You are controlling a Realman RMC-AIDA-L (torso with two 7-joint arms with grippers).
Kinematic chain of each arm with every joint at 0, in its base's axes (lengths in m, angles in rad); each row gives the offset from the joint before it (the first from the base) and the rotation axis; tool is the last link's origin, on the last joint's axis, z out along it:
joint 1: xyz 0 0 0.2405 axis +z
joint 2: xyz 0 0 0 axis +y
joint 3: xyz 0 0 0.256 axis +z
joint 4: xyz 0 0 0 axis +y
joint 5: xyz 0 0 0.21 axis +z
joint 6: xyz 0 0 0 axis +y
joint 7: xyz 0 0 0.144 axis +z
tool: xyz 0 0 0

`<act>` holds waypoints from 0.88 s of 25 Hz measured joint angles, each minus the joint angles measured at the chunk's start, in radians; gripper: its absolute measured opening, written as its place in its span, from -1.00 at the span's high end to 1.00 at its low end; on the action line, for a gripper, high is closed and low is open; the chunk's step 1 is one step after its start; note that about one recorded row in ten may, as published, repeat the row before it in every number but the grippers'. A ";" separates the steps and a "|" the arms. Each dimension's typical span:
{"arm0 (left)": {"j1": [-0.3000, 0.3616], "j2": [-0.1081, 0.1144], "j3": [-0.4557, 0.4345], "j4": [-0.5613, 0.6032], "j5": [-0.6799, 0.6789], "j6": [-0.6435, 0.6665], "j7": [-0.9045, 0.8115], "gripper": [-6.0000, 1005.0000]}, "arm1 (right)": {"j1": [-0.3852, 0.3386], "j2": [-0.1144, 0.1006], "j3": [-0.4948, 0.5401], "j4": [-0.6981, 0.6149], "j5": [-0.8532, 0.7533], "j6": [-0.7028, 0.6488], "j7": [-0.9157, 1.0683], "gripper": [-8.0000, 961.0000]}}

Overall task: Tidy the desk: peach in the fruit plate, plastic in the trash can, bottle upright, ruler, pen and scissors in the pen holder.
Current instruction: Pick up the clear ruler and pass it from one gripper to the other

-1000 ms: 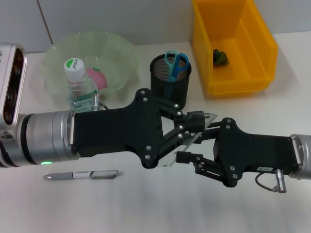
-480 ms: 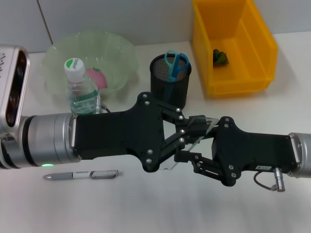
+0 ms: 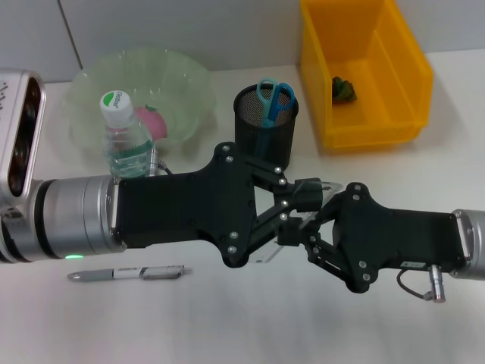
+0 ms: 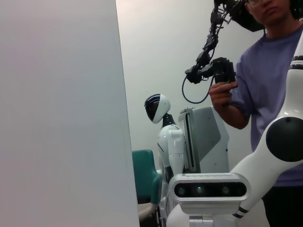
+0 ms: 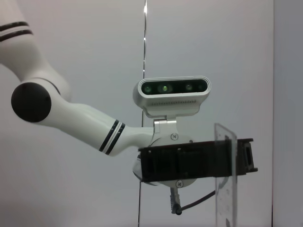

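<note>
My left gripper (image 3: 299, 199) and right gripper (image 3: 292, 236) meet above the table's middle, the right still closing and the left shut on the clear ruler (image 3: 267, 256), which slants between them. In the right wrist view the left gripper (image 5: 226, 158) clamps the ruler (image 5: 225, 198) edge-on. The pen (image 3: 129, 274) lies on the table under my left arm. The scissors (image 3: 273, 98) stand in the black mesh pen holder (image 3: 265, 133). The peach (image 3: 150, 121) sits in the green fruit plate (image 3: 91, 91). The bottle (image 3: 125, 144) stands upright before it. Green plastic (image 3: 345, 89) lies in the yellow trash can (image 3: 364, 129).
The pen holder stands just behind the two grippers. Farther back on the right is the trash can. The bottle touches my left arm's upper edge. White table shows in front of both arms.
The right gripper's fingers are closing from half open around the ruler's lower part. The left gripper has kept its hold and barely moved.
</note>
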 joint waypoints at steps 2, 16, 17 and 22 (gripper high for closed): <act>-0.001 0.001 0.000 0.000 0.000 0.001 -0.001 0.89 | -0.002 0.001 0.000 0.001 0.000 -0.002 -0.015 0.75; 0.003 -0.003 0.007 -0.001 -0.004 -0.004 0.004 0.71 | -0.003 0.003 0.007 0.002 0.000 -0.011 -0.033 0.96; 0.004 -0.003 0.006 -0.002 -0.005 -0.003 0.004 0.67 | -0.003 0.003 0.007 0.002 0.000 -0.009 -0.033 0.96; 0.006 0.000 0.004 -0.002 -0.020 0.007 0.004 0.46 | -0.008 0.003 0.011 0.002 0.001 0.002 -0.033 0.97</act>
